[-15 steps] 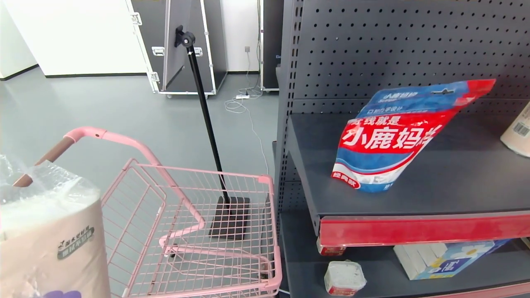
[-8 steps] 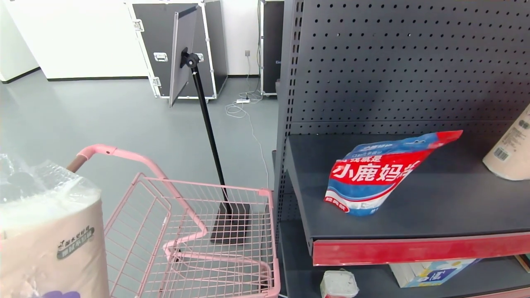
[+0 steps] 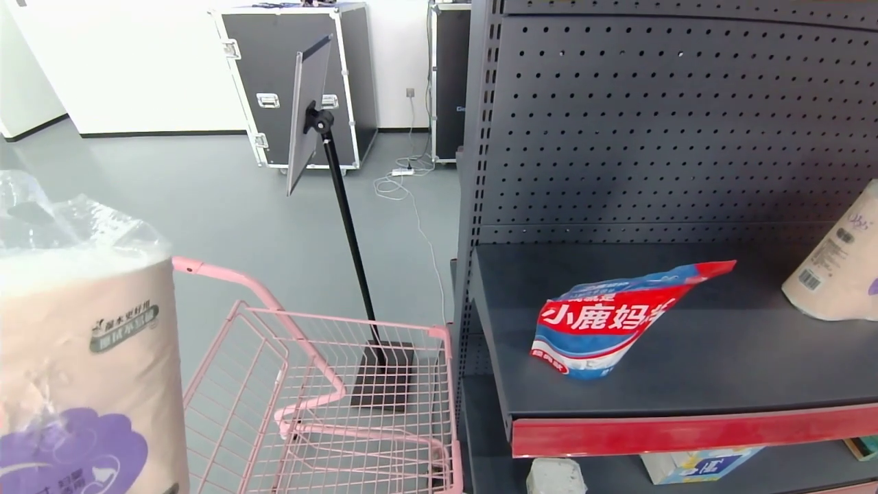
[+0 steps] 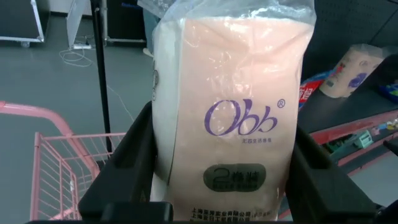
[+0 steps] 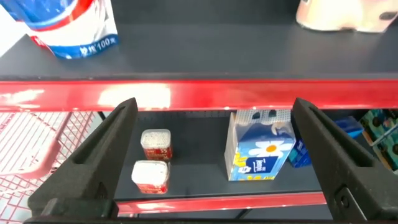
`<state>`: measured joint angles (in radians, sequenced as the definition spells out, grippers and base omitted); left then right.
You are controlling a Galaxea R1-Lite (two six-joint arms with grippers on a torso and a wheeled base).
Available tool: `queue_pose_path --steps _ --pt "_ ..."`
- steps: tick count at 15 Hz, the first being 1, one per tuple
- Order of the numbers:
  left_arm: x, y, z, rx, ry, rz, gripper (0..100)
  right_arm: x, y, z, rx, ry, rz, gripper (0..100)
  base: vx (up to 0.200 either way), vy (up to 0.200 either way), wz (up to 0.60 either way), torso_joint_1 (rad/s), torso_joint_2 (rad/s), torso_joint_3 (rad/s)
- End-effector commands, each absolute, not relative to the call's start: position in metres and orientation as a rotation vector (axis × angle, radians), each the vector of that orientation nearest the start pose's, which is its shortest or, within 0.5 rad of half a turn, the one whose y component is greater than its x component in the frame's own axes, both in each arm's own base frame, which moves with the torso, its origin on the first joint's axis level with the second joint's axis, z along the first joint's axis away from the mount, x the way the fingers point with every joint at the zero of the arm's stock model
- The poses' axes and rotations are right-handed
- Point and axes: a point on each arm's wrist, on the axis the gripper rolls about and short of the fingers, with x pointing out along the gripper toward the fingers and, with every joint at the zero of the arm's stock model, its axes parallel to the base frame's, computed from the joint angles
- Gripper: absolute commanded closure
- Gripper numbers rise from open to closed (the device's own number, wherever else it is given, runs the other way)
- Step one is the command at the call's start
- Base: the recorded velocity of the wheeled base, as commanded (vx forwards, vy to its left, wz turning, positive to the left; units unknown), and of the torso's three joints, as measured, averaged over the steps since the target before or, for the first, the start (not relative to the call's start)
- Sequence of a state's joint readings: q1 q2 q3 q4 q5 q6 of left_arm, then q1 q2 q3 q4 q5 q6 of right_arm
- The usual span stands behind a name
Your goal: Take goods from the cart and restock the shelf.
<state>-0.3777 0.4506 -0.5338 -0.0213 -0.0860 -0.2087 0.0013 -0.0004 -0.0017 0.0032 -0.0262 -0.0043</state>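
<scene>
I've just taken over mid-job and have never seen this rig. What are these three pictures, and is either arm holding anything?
This is a two-armed robot on wheels. The wide picture comes from its head camera, which looks at a pink cart beside a dark shelf. On the shelf sit a red-and-blue pouch and, further right, a second roll pack.

The other two pictures come from cameras on the wrists. In the left wrist view, the left gripper is shut on a wrapped paper roll pack. This is the big pale pack at the head view's left edge. In the right wrist view, the right gripper is open and holds nothing. It faces the lower shelf, where two small tubs and a tissue box stand.
</scene>
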Motion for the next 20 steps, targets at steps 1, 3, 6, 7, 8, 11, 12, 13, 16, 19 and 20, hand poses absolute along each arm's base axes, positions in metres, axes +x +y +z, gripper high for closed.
queue_pose_path --steps 1,3,6,7,8,11,12,13,16,19,20 --pt "0.021 -0.010 0.235 -0.211 -0.002 -0.467 100 -0.023 -0.001 0.076 -0.005 0.002 -0.025 0 0.000 0.000 0.00 0.144 -0.38 -0.212" --pt "0.023 -0.011 0.235 -0.204 0.001 -0.466 100 -0.023 -0.001 0.076 -0.003 0.002 -0.025 0 0.000 0.000 0.00 0.134 -0.32 -0.178" --pt "0.023 -0.011 0.235 -0.202 0.002 -0.466 100 -0.023 -0.001 0.076 -0.003 0.002 -0.025 0 0.000 0.000 0.00 0.011 -0.02 -0.015" --pt "0.023 -0.011 0.235 -0.202 0.002 -0.468 100 -0.023 -0.001 0.076 -0.003 0.002 -0.025 0 0.000 0.000 0.00 0.000 0.00 0.000" --pt "0.023 -0.011 0.235 -0.202 0.002 -0.468 100 -0.023 -0.001 0.076 -0.003 0.002 -0.025 0 0.000 -0.200 0.00 0.002 0.00 -0.002" --pt "0.023 -0.011 0.236 -0.197 -0.004 -0.468 100 -0.023 -0.001 0.076 -0.003 0.002 -0.023 0 0.000 -0.200 0.00 0.001 0.00 0.004" --pt "0.022 -0.011 0.236 -0.199 -0.005 -0.467 100 -0.023 -0.001 0.076 -0.003 0.002 -0.025 0 0.000 -0.200 0.00 0.017 0.00 0.002" --pt "0.021 -0.011 0.236 -0.199 -0.008 -0.465 100 -0.023 -0.001 0.076 -0.003 0.002 -0.023 0 0.000 -0.200 0.00 0.012 0.00 -0.007" --pt "0.018 -0.009 0.236 -0.200 -0.023 -0.467 100 -0.023 -0.001 0.076 -0.003 0.002 -0.023 0 0.000 -0.200 0.00 0.001 0.00 0.001" --pt "0.014 -0.008 0.236 -0.202 -0.039 -0.468 100 -0.023 -0.001 0.076 -0.003 0.002 -0.023 0 0.000 -0.200 0.00 0.005 0.00 0.001" --pt "0.012 -0.007 0.236 -0.203 -0.047 -0.469 100 -0.023 -0.001 0.076 -0.003 0.002 -0.023 0 0.000 -0.200 0.00 -0.002 0.00 0.007"
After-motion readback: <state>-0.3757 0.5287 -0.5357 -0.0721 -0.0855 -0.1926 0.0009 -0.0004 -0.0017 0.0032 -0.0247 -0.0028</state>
